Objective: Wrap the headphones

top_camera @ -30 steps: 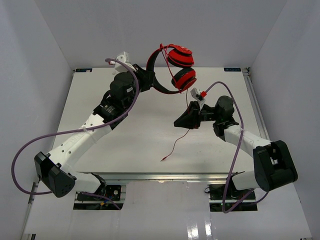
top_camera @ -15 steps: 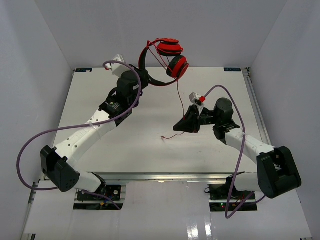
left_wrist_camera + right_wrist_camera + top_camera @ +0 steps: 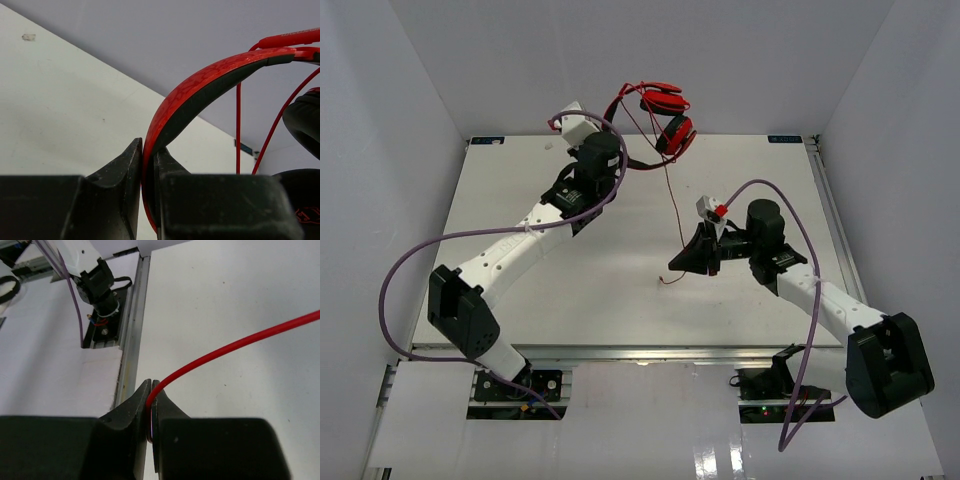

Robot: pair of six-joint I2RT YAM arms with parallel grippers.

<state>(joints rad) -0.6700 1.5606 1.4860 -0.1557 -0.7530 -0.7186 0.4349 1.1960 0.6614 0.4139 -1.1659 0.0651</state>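
Note:
The red headphones [image 3: 665, 118] hang in the air above the table's far edge, ear cups close together. My left gripper [image 3: 626, 160] is shut on the headband [image 3: 210, 80], whose red band sits pinched between the black fingers [image 3: 148, 145]. The thin red cord [image 3: 671, 195] drops from the ear cups to my right gripper [image 3: 678, 262], which is well above the table's middle. In the right wrist view the cord [image 3: 240, 342] runs in from the right and is clamped between the shut fingertips [image 3: 151, 386]. A short free end [image 3: 662, 278] curls onto the table.
White table [image 3: 520, 210] with grey walls on three sides. Purple robot cables [image 3: 420, 265] loop off both arms. A metal rail [image 3: 131, 340] lines the near edge, with the left arm's base mount [image 3: 100, 287] in front of it.
The right gripper has closed on the cord. The left arm has come down a little and turned the headphones, drawing the cord's free end up the table toward the right gripper.

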